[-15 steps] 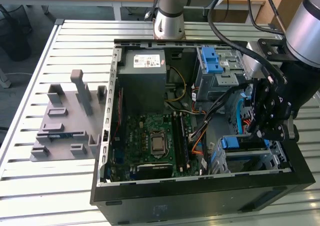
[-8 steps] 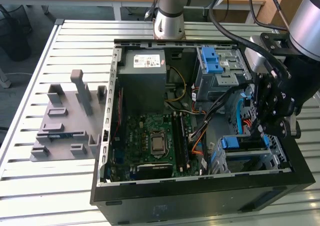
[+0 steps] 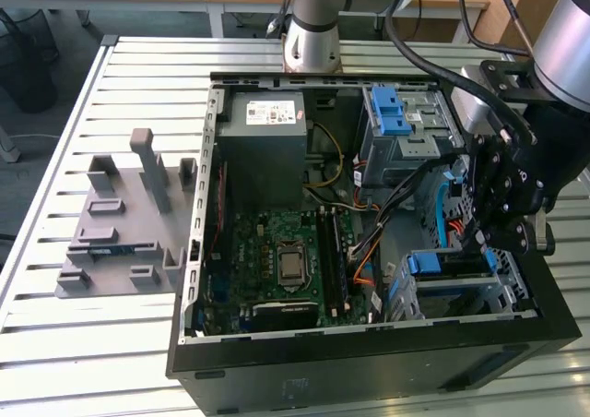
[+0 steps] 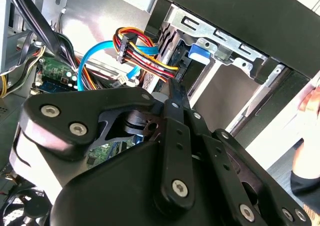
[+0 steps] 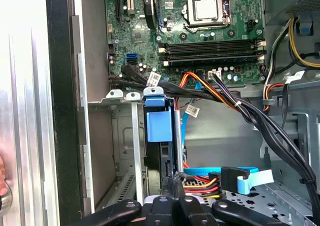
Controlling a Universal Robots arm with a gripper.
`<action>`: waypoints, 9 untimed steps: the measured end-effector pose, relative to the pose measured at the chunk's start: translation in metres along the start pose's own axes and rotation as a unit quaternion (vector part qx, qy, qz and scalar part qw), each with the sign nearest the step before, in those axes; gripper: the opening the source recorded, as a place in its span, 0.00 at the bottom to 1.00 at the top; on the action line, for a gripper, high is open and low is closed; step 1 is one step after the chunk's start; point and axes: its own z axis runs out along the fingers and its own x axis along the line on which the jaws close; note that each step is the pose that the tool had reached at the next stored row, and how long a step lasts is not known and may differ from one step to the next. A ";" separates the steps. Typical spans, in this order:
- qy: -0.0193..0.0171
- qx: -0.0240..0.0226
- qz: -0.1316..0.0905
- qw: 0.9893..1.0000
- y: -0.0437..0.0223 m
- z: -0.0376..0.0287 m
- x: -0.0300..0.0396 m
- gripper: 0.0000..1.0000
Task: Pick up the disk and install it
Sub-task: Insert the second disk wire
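**Already in the bay: the disk stood on edge in the lower cage**

Seemingly seated, the flat silver-metal disk with its blue plastic end bracket [image 5: 158, 123] stood on edge in the grey sheet-metal drive bay [image 5: 122, 136] at the corner of the open black desktop computer case [image 3: 369, 366]. In the exterior view the same disk [image 3: 441, 268] showed as a blue bracket and a dark body lying in the bay, at the exterior view's right, near the front wall of the case.

The black, multi-link gripper [image 5: 175, 198] hung just over the disk's rear end, in the first wrist view its fingers drawn together into a narrow point at the drive's edge; whether they pinched the drive or only touched it could not be told. In the exterior view the gripper [image 3: 484, 242] hung inside the case just above the bay, below the silver robot arm [image 3: 567, 29].

Beside the gripper a bundle of red, yellow and black power wires [image 5: 200, 181] ended in a black plug, and a light-blue flat data cable [image 5: 250, 178] lay on the floor of the case near it. The green motherboard [image 3: 286, 260] with its bare metal processor lay in the middle of the case, the large grey power-supply box [image 3: 267, 140] beyond it, and a second grey drive cage with a blue latch [image 3: 396, 122] next to that. Outside the case, at the exterior view's left, a grey plastic fixture [image 3: 124, 219] sat on the slatted metal table [image 3: 55, 177].
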 end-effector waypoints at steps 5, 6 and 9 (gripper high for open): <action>0.000 0.000 0.000 1.000 0.0000 -0.0002 0.0000 0.11; 0.000 0.000 0.000 1.000 0.0001 -0.0002 0.0000 0.11; 0.000 0.000 0.000 1.000 0.0018 -0.0002 0.0001 0.11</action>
